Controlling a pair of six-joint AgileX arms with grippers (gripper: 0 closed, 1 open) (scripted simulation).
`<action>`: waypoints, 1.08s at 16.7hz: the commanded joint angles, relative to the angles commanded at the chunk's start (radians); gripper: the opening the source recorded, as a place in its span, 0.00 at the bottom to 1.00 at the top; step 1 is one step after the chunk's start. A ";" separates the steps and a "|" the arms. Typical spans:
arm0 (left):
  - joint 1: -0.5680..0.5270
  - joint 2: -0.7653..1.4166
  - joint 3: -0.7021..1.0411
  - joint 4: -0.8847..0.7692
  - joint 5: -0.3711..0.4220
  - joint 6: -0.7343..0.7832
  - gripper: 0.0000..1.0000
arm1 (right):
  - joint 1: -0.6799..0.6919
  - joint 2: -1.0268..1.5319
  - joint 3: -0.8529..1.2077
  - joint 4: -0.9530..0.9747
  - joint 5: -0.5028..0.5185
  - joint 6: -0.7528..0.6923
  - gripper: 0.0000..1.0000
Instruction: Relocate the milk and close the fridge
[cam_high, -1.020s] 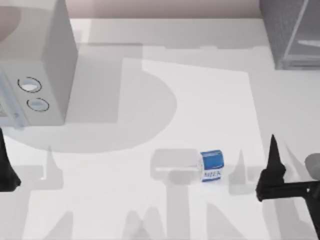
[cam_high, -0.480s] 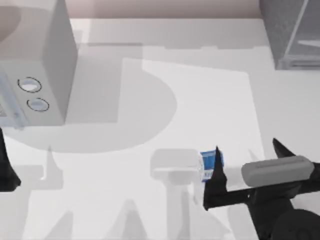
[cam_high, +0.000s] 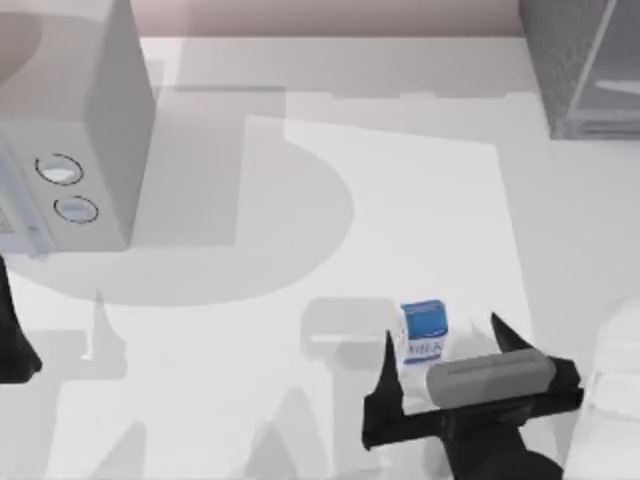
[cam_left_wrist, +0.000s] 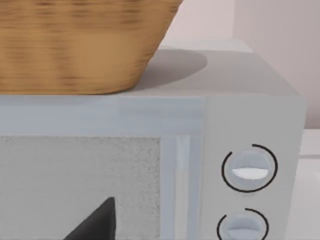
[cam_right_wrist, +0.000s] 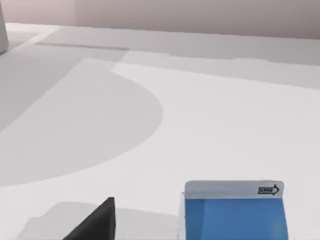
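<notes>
Top view, reading left to right: the left hand (cam_high: 12, 335) sits parked at the desk's left edge, in front of the pale grey box with two round dials (cam_high: 75, 150); whether its fingers are spread or together cannot be told. The left wrist view faces that box (cam_left_wrist: 240, 165) at close range, with a wicker basket (cam_left_wrist: 80, 40) standing on top of it.

The milk (cam_high: 424, 332) stands upright on the white desk (cam_high: 400, 200), right of centre. The right hand (cam_high: 445, 348) is spread wide around it: one fingertip lies just beside the carton's left face, the other is clear of its right face. No contact is visible. In the right wrist view the carton's blue top (cam_right_wrist: 235, 217) lies directly ahead of the hand, between the fingers.

The fridge (cam_high: 580, 65) stands well beyond the right hand, at the far right corner of the desk, with its door panel swung open.

Step in hand, as judged: grasping the carton. Procedure:
1. Centre the carton between the fingers, since the left gap is smaller.
2. Advance until both pads cover the side faces below the blue top.
3. Close squarely to avoid tipping or twisting the carton.
4. Lift vertically before travelling toward the fridge.
</notes>
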 joint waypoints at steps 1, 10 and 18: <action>0.000 0.000 0.000 0.000 0.000 0.000 1.00 | 0.001 0.032 0.008 0.022 0.001 0.003 1.00; 0.000 0.000 0.000 0.000 0.000 0.000 1.00 | -0.015 0.081 0.030 0.050 -0.013 0.001 1.00; 0.000 0.000 0.000 0.000 0.000 0.000 1.00 | -0.128 0.113 0.122 0.018 -0.125 -0.031 1.00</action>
